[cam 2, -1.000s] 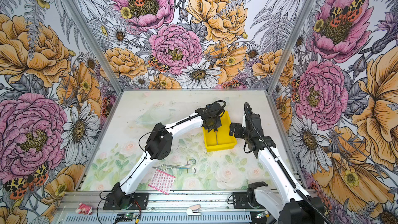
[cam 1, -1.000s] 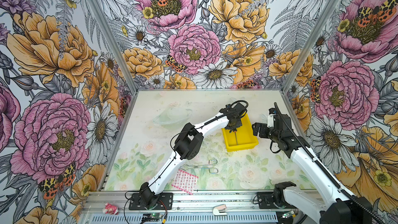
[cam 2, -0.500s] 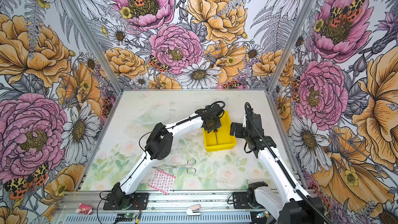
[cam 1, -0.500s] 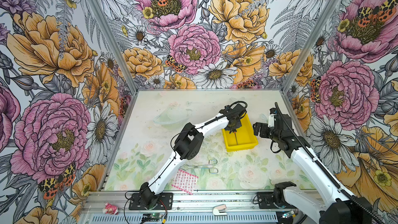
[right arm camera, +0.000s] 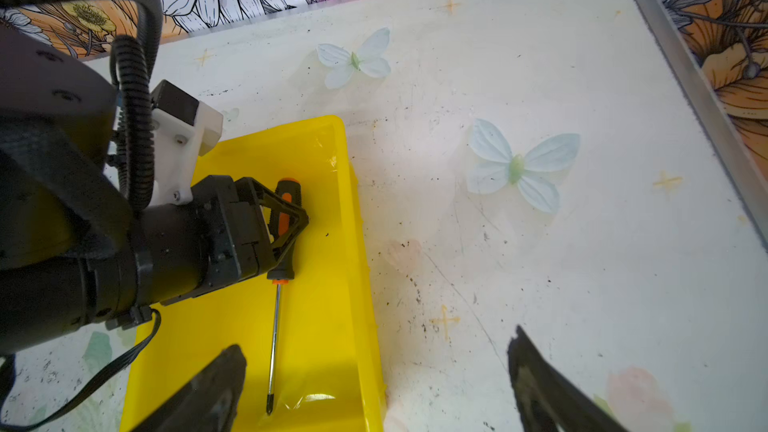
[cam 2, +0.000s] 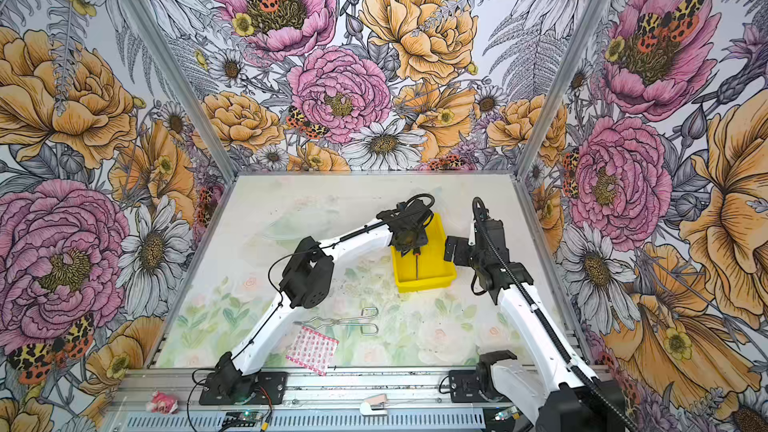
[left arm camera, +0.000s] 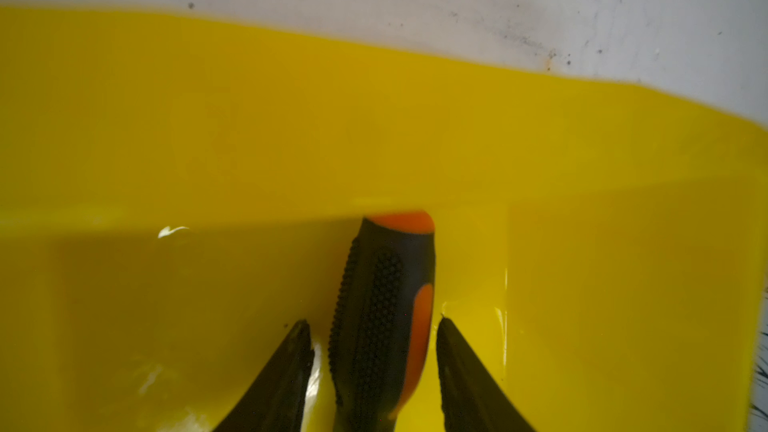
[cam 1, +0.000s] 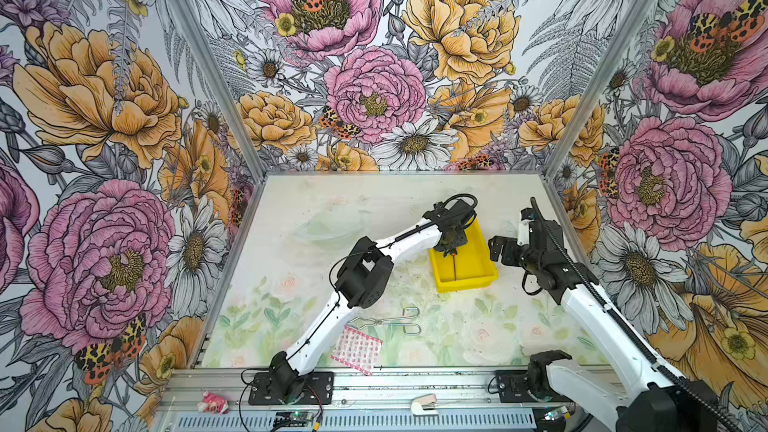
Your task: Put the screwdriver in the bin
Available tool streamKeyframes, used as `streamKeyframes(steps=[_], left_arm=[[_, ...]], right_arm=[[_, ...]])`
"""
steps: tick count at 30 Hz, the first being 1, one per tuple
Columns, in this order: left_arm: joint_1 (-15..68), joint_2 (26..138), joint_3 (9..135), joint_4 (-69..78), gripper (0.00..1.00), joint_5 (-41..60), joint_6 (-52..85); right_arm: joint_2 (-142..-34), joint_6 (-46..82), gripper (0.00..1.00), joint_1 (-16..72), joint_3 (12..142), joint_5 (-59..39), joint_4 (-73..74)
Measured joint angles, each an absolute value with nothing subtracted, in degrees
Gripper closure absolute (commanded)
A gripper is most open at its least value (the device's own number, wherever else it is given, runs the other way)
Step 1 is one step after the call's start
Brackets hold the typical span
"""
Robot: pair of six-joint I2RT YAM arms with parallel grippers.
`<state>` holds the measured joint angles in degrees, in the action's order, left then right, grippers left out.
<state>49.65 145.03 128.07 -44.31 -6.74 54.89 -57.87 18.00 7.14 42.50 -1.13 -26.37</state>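
Floral-walled cell, pale printed tabletop (cam 1: pixel 332 209). Yellow bin (cam 1: pixel 465 282) is set right of middle. Screwdriver (right arm camera: pixel 273 326) is laid inside bin on its floor, handle toward back wall, tip toward front. Left gripper (left arm camera: pixel 372 320) is held low inside bin, jaws parted narrowly either side of handle, slim gaps seen, nothing clamped. Right gripper (right arm camera: pixel 377 340) is held beside bin, jaws spread wide, nothing between. Wire tongs (cam 1: pixel 386 320) and pink sheet (cam 1: pixel 357 349) are seen near front, well apart from bin.
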Motion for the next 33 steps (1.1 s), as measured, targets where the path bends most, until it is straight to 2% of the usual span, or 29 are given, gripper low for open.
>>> streamKeyframes(steps=[4,7,14,22,33], left_arm=[[49.6,145.0,128.8,-45.1,0.44,-6.7,54.7],[49.6,145.0,130.1,-45.9,0.37,-6.8,53.8],[49.8,143.5,131.6,-46.3,0.02,-7.4,50.3],[50.9,132.2,127.2,-46.5,0.01,-9.1,44.6],[51.2,116.0,112.4,-45.9,0.01,-14.2,33.1]], right_arm=[[-57.9,17.9,0.01,7.1,42.5,-1.1,-26.4],[-57.8,17.1,0.01,7.1,42.5,-0.7,-26.4],[-56.8,16.0,0.01,6.7,42.5,0.7,-27.0],[-55.4,16.5,0.01,6.7,42.5,0.9,-27.2],[-53.4,18.3,0.0,6.7,42.5,5.3,-27.2]])
